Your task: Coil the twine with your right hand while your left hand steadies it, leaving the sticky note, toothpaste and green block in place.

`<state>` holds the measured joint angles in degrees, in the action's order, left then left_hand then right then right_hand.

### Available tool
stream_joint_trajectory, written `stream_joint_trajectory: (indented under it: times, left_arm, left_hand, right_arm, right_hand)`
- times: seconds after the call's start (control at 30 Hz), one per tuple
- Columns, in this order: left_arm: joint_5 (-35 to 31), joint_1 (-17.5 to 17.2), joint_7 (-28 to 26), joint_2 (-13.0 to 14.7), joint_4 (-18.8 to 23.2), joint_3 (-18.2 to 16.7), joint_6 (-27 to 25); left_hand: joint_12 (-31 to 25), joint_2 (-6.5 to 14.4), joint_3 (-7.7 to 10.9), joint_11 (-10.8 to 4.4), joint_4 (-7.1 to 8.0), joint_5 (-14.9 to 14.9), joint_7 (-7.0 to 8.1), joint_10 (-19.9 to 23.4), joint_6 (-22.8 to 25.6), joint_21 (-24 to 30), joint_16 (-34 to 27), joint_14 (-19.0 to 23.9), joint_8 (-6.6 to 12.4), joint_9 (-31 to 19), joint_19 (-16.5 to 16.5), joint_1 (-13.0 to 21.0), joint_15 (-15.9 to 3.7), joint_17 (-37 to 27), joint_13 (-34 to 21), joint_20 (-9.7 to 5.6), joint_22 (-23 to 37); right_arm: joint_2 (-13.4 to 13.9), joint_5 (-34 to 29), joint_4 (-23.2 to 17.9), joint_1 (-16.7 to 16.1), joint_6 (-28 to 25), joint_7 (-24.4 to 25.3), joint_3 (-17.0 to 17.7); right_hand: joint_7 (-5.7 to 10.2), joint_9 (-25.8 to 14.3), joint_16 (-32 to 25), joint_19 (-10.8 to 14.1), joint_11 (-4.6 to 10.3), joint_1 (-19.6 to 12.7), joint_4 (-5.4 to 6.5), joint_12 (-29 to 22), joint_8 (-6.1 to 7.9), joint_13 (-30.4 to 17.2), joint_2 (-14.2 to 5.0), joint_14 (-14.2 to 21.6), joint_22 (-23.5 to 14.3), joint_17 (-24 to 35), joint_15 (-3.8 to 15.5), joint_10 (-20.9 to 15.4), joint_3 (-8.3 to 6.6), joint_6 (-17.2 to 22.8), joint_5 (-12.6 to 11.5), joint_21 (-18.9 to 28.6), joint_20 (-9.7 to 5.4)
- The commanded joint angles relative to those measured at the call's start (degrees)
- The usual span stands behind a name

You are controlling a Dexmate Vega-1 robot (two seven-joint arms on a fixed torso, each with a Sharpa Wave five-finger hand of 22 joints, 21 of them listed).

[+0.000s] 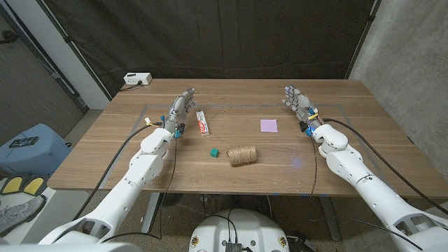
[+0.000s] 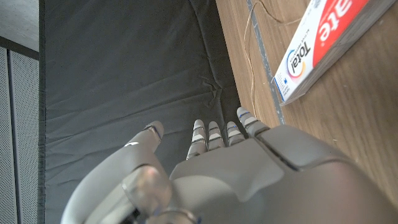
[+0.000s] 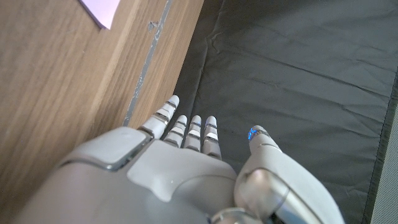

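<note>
Head view: twine [image 1: 242, 155] wound as a spool, lying near the front middle of the desk [image 1: 105, 161], with a thin loose strand trailing back toward the far edge; green block [image 1: 213, 152] just beside the spool, toothpaste [image 1: 202, 122] farther back, sticky note [image 1: 268, 125] off toward the right. Left hand [image 1: 179, 112] beside the toothpaste, fingers apart and holding nothing; right hand [image 1: 299, 103] past the sticky note, likewise spread and empty. Both well apart from the spool, probably parked wide so the three bystander items stay undisturbed before any reach. Left wrist view: fingers [image 2: 214, 134] extended over the desk edge, nothing gripped, toothpaste box close by, a strand of twine running along the wood. Right wrist view: fingers [image 3: 186, 127] straight and empty, a corner of the sticky note on the wood. Coiling apparently not yet begun.
</note>
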<state>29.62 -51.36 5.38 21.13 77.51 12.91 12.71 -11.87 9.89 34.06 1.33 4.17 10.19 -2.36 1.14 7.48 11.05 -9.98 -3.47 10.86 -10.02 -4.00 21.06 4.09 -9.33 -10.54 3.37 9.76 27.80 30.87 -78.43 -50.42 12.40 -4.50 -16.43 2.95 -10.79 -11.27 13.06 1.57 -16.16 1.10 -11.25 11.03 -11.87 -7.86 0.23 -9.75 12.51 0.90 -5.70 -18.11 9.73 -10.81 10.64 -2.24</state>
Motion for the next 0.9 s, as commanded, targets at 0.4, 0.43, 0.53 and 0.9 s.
stream_joint_trajectory:
  times: [0.4, 0.43, 0.53, 0.9]
  left_arm:
    - [-1.88, 0.08, 1.15, -2.39, -0.16, -0.95, -0.48]
    - [-1.91, 0.07, 1.17, -2.45, -0.19, -0.94, -0.51]
    - [-1.82, 0.12, 1.82, -2.56, -0.53, -0.89, -0.12]
    - [-2.3, -0.28, 2.21, -1.9, 0.82, -0.84, -0.77]
  left_hand:
    - [-0.38, -0.06, 0.3, 0.27, -0.94, -0.11, -0.12, 0.52, 0.83, 0.3, -0.21, 0.38, 0.16, -0.33, -0.74, 0.95, 0.18, -0.19, -0.32, -0.01, 0.27]
    - [-0.39, -0.07, 0.31, 0.27, -0.96, -0.11, -0.11, 0.52, 0.84, 0.3, -0.21, 0.39, 0.16, -0.33, -0.74, 0.96, 0.19, -0.19, -0.32, -0.01, 0.27]
    - [-0.38, -0.08, 0.33, 0.15, -1.07, -0.13, -0.13, 0.54, 0.93, 0.3, -0.21, 0.41, 0.17, -0.33, -0.74, 1.0, 0.17, -0.19, -0.32, 0.0, 0.27]
    - [-0.47, -0.32, 0.94, 0.26, -3.09, 0.27, -0.41, 1.18, 1.7, 0.2, -0.19, 0.57, 0.26, -0.32, -0.8, 2.28, 0.29, -0.21, -0.3, -0.1, 0.16]
  right_arm:
    - [6.23, -7.77, -9.34, -2.44, -5.73, 4.56, -1.16]
    - [6.63, -8.17, -9.94, -2.59, -6.18, 4.87, -1.25]
    - [7.77, -9.19, -11.91, -3.19, -7.43, 5.76, -1.45]
    - [10.35, -12.06, -15.99, -3.98, -10.6, 8.02, -2.43]
  right_hand:
    - [0.01, -0.31, -0.21, 0.11, -0.22, -1.65, -1.33, -0.3, 0.41, -0.15, 0.46, -0.07, -0.17, -0.3, -0.4, -0.15, -0.23, 0.78, -0.06, 0.3, -0.36]
    - [0.01, -0.31, -0.22, 0.1, -0.2, -1.68, -1.38, -0.3, 0.4, -0.15, 0.47, -0.07, -0.18, -0.31, -0.45, -0.15, -0.23, 0.77, -0.05, 0.3, -0.32]
    - [0.03, -0.31, -0.22, 0.04, -0.18, -1.8, -1.52, -0.3, 0.39, -0.16, 0.46, -0.1, -0.18, -0.34, -0.44, -0.12, -0.27, 0.74, -0.04, 0.3, -0.38]
    - [0.08, -0.33, -0.24, -0.17, -0.39, -2.11, -1.98, -0.29, 0.36, -0.17, 0.45, -0.26, -0.18, -0.41, -0.52, 0.01, -0.33, 0.68, 0.04, 0.28, -0.28]
